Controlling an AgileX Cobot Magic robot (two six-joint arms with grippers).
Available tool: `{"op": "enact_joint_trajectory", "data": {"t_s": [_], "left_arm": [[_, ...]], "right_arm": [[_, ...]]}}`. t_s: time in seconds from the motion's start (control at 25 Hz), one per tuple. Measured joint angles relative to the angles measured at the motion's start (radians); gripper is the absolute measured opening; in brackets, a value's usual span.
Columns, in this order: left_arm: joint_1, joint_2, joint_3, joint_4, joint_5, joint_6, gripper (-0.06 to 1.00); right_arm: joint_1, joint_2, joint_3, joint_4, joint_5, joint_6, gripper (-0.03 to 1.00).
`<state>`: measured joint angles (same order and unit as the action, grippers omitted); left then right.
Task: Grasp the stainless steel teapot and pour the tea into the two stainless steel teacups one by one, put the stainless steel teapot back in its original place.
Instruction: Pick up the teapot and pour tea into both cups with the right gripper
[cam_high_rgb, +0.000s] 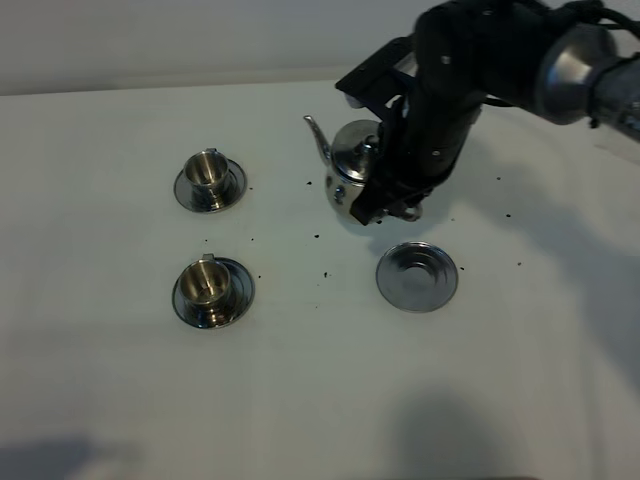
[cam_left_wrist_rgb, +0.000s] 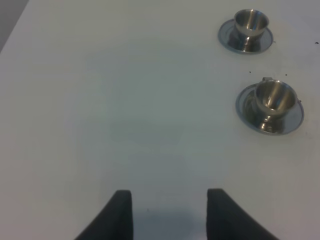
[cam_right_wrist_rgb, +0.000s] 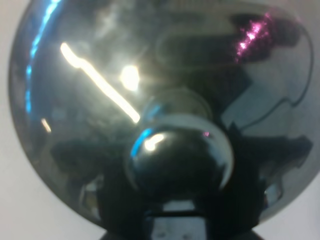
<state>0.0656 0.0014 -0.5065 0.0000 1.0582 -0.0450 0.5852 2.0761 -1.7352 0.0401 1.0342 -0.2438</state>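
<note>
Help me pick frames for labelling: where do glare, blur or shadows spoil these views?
Exterior high: soft overall; the right arm casts a broad shadow on the table right of the teapot. Left wrist: even light, both teacups fairly crisp, the left gripper dark and blurred. Right wrist: the teapot's lid fills the frame out of focus, with streak glare and a magenta glint.

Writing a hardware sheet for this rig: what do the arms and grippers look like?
The right arm is matte black with a silver-grey metal joint and dark cables beside it. The left gripper has plain black tapered fingers, no markings visible.
</note>
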Motion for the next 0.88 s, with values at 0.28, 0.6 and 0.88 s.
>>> {"op": "enact_joint_trajectory", "data": {"t_s": [0.28, 0.6, 0.88], "left_arm": [[0.0, 0.0, 0.0, 0.0, 0.0, 0.0, 0.38], [0.0, 0.0, 0.0, 0.0, 0.0, 0.0, 0.38], [0.0, 0.0, 0.0, 0.0, 0.0, 0.0, 0.38]], "right_arm": [[0.072, 0.169, -0.304, -0.092, 0.116, -0.038, 0.18], [0.11, 0.34, -0.541, -0.161, 0.172, -0.079, 0.18], [0.134, 0.443, -0.664, -0.208, 0.175, -0.115, 0.18]]}}
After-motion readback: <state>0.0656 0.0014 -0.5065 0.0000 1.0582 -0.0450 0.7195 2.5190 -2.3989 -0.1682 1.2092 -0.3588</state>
